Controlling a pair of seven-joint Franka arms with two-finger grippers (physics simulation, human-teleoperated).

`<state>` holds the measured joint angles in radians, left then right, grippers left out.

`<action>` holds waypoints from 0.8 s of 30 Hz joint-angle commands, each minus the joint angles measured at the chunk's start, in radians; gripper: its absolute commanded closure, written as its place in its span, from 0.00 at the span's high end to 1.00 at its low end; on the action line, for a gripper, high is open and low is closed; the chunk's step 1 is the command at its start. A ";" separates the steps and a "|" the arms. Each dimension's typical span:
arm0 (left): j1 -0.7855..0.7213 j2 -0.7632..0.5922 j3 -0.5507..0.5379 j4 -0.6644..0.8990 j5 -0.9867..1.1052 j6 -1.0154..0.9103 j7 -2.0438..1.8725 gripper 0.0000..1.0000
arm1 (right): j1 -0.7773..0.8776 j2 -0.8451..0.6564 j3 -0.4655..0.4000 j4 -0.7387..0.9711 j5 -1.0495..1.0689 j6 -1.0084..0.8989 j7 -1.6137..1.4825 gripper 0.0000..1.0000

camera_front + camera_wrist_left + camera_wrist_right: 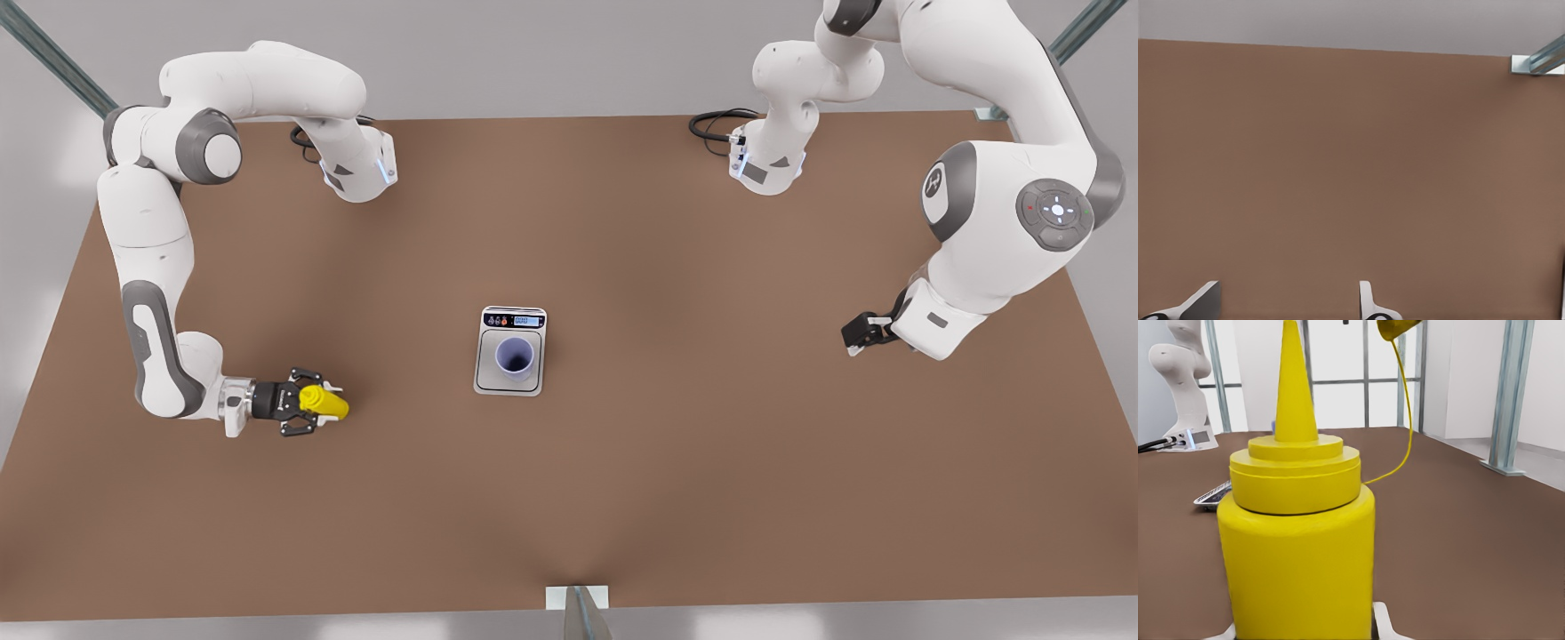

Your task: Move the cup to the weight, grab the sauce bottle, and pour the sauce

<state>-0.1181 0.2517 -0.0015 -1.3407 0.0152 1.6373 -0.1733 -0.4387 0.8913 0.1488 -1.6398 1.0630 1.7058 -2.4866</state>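
Now: cup (pixel 515 357) sits on weight (pixel 509 351), mid frame. My right gripper (pixel 313 402), lower left, open around bottle (pixel 324 402); lift straight, keep upright. Left gripper (pixel 859 333), right side, waits spread, empty.

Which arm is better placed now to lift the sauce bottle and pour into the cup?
The right arm. Its hand already brackets the sauce bottle, which stands upright before its wrist camera. The cup already sits on the weight. The left hand waits far off over bare table.

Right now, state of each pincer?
Right pincer: open around the sauce bottle.
Left pincer: open, holding nothing, waiting off to the side.
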 commanded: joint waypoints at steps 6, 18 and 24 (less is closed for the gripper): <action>0.000 -0.002 0.000 0.000 0.002 -0.001 0.000 1.00 | 0.000 -0.002 0.000 0.000 0.000 -0.003 -0.002 1.00; 0.000 0.000 0.000 0.002 0.000 0.001 0.000 1.00 | -0.046 -0.066 -0.301 0.303 -0.357 -0.273 0.204 1.00; 0.000 0.000 0.000 0.002 0.000 0.001 0.000 1.00 | 0.357 -0.352 -0.298 0.553 -0.889 -0.192 1.657 1.00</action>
<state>-0.1181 0.2516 -0.0015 -1.3392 0.0153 1.6383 -0.1733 -0.0200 0.4500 -0.1460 -1.2090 0.1177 1.6084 -0.6257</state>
